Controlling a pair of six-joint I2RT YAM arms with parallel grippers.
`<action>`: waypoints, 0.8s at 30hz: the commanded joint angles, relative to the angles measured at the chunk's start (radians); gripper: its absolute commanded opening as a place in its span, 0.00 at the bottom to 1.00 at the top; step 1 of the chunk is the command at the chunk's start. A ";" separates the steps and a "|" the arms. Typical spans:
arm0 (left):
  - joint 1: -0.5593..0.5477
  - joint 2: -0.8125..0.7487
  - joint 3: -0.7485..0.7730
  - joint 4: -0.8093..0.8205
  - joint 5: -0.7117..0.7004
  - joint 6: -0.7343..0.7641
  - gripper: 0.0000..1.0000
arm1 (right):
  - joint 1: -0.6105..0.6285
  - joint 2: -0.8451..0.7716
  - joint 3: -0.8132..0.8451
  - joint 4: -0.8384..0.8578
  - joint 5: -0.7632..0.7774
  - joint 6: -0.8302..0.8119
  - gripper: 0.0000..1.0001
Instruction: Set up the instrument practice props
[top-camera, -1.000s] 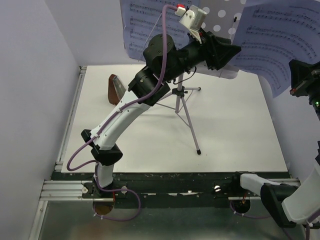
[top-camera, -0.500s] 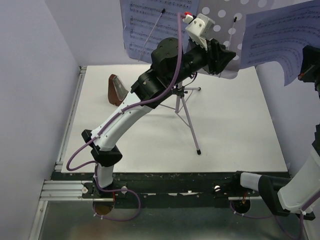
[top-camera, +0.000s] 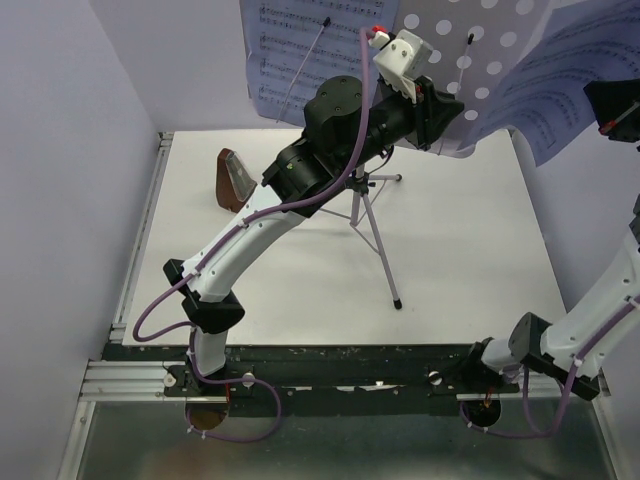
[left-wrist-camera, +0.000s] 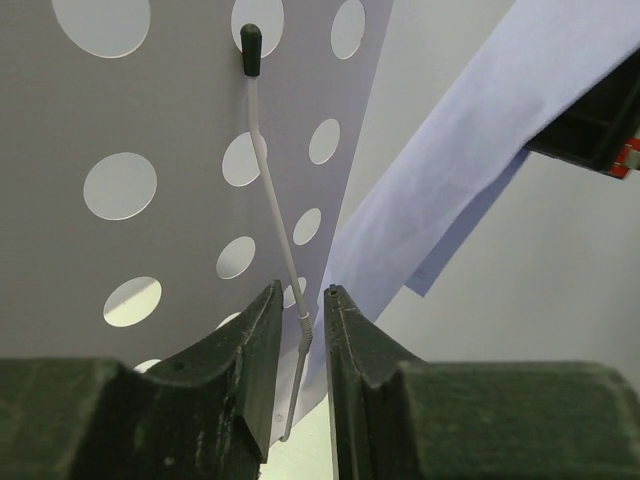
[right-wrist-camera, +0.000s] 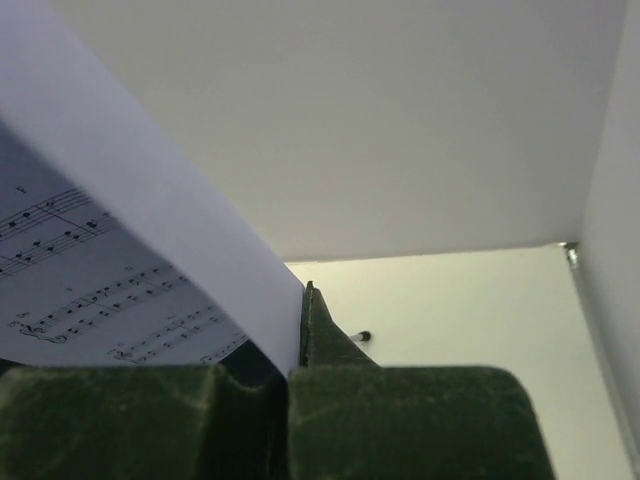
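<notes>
The pale lilac perforated music stand (top-camera: 487, 55) stands on its thin tripod (top-camera: 372, 228) at the back of the table. A lavender sheet-music page (top-camera: 292, 48) lies on its left half. My left gripper (top-camera: 448, 112) is closing on the stand's lower edge. In the left wrist view (left-wrist-camera: 300, 296) the plate (left-wrist-camera: 180, 130) and its wire page holder (left-wrist-camera: 268, 190) run between the jaws. My right gripper (top-camera: 608, 104) is shut on a second sheet-music page (top-camera: 556, 88) and holds it against the stand's right side (right-wrist-camera: 300, 300). The brown metronome (top-camera: 232, 178) stands at the back left.
Lilac walls close in the white table (top-camera: 470, 260) at the left, back and right. A tripod leg ends in a black foot (top-camera: 398, 303) near the table's middle. The arm bases sit on the black rail (top-camera: 340, 370) at the near edge.
My right gripper has carried its page toward the back, where it overlaps the stand's right side. My left gripper moved down a little and closed further.
</notes>
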 joint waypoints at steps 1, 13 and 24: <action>-0.007 0.003 0.028 0.005 -0.023 0.018 0.31 | -0.117 0.050 -0.012 0.078 -0.362 0.188 0.00; -0.008 0.001 0.024 0.008 -0.014 0.040 0.28 | -0.139 -0.074 -0.150 0.204 -0.482 0.280 0.00; -0.018 -0.002 0.019 0.041 -0.019 0.067 0.24 | -0.376 -0.106 -0.185 0.254 -0.566 0.313 0.00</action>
